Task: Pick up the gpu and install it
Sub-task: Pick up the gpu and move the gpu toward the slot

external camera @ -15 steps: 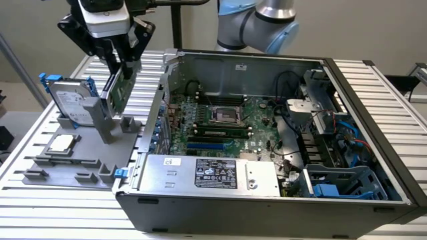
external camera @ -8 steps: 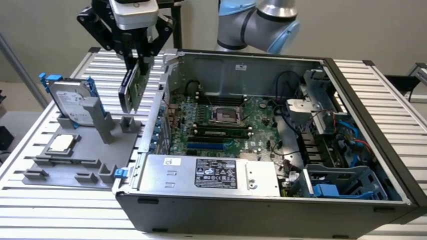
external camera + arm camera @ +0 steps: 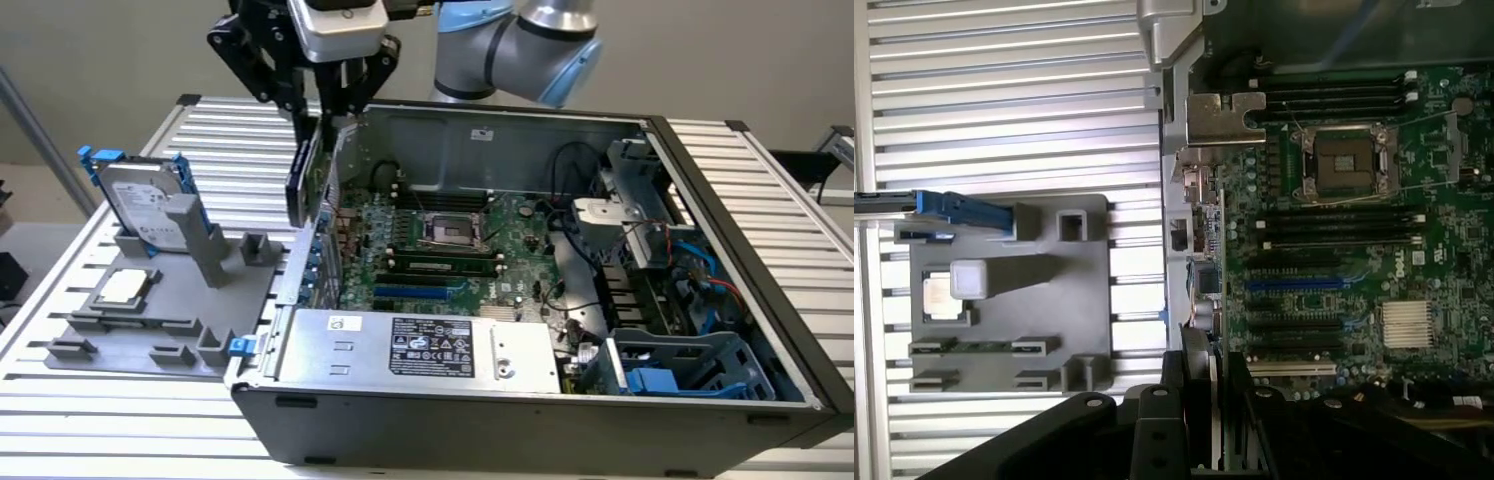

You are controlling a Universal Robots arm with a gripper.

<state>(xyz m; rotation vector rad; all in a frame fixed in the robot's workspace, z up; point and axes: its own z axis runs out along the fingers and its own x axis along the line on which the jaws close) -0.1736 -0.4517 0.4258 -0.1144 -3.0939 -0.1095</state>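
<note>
My gripper [image 3: 328, 108] is shut on the gpu [image 3: 308, 180], a thin dark card that hangs edge-down from the fingers. It is held above the open computer case [image 3: 747, 250], over the case wall on the exterior view's left. In the wrist view the gpu [image 3: 1220, 290] shows edge-on, running from my gripper [image 3: 1204, 405] to its silver end bracket [image 3: 1224, 118]. It lies along the edge of the green motherboard [image 3: 1354, 220], to the left of the expansion slots. The card's lower edge looks clear of the motherboard [image 3: 441, 240], though contact cannot be told.
A grey fixture [image 3: 160, 310] beside the case holds a silver hard drive in a blue frame [image 3: 140, 200] and a square processor chip [image 3: 123, 288]. The power supply box [image 3: 414, 345] fills the near end of the case. Cables and a drive cage [image 3: 667, 250] crowd the exterior view's right.
</note>
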